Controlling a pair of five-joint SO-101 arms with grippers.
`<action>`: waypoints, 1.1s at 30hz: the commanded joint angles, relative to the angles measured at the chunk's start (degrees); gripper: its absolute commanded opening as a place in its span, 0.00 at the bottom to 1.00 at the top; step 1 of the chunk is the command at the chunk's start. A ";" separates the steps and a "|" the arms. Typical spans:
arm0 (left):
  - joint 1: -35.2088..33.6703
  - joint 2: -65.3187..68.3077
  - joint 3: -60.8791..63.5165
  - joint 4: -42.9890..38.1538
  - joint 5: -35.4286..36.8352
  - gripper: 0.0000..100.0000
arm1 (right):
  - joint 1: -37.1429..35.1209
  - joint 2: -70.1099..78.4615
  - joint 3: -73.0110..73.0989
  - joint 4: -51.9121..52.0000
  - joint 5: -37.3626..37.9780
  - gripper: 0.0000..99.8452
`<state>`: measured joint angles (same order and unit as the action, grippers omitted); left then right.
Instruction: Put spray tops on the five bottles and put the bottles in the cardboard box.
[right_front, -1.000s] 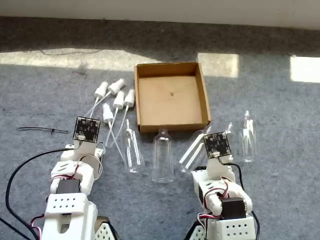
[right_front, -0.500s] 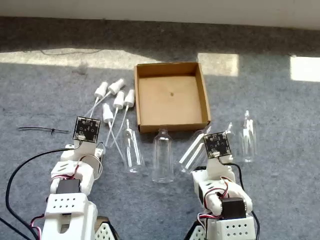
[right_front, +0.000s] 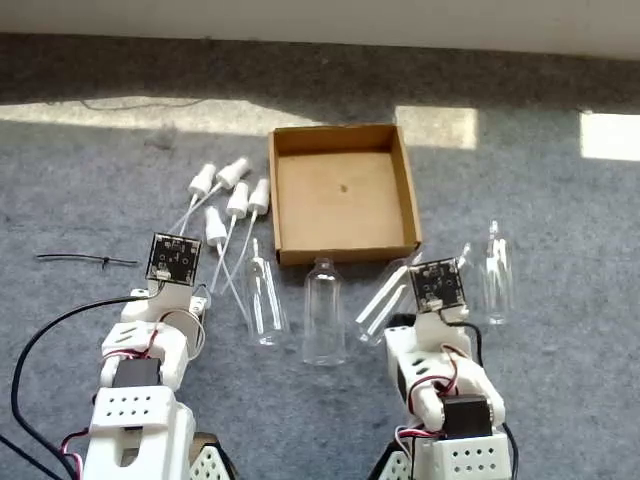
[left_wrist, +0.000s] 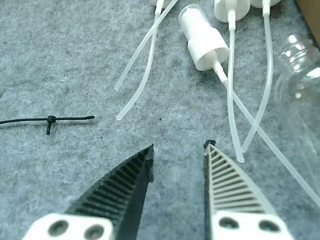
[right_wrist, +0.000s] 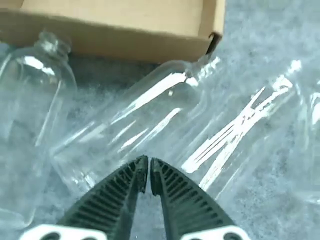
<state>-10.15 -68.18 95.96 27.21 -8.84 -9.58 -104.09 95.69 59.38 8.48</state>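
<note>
Under everything, grey carpet (right_front: 100, 150): covers the whole work surface, with bright sun patches along its far side
Left arm (right_front: 145, 350): white, standing at the near edge, a black lead trailing off it
Right arm (right_front: 440, 385): white, standing at the near edge beside the other, wrist angled toward the middle
Cardboard box (right_front: 412, 190): open-topped, flat on the carpet in the far middle, its brown floor bare
Bottles: clear plastic, lying on the carpet outside the box, near its front wall. One (right_front: 265, 298) and a second (right_front: 325, 312) lie side by side, necks toward the box. A third (right_front: 383, 298) is tilted, neck toward the box's near corner, partly under the right arm's wrist. Another (right_front: 497, 270) lies farthest out on that side. One more between those two shows mostly as glints (right_wrist: 240, 125)
Spray tops: five white heads with long thin tubes, loose in a cluster (right_front: 233, 195) beside the box on the left arm's side, none on a bottle
Left gripper (left_wrist: 178, 146): fingers spread apart with nothing between them, over bare carpet just short of the tube ends
Right gripper (right_wrist: 148, 160): fingers pressed almost together, a mere sliver between, holding nothing; tips at the base end of the tilted bottle, and I cannot tell whether they touch it
Cable tie (right_front: 85, 260): thin, black, alone on the carpet, out past the left arm
</note>
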 joint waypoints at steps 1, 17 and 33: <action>0.84 -0.66 1.19 -1.05 0.00 0.16 | 3.47 -0.66 5.76 -8.75 0.44 0.01; 0.84 -0.66 1.19 -1.05 0.00 0.16 | 16.92 19.47 -34.59 -8.04 0.44 0.12; 0.84 -0.66 1.19 -1.05 0.00 0.16 | 21.67 99.56 -91.47 20.97 13.98 0.26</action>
<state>-10.15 -68.18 95.96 27.21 -8.84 11.34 -11.08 14.55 75.38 18.59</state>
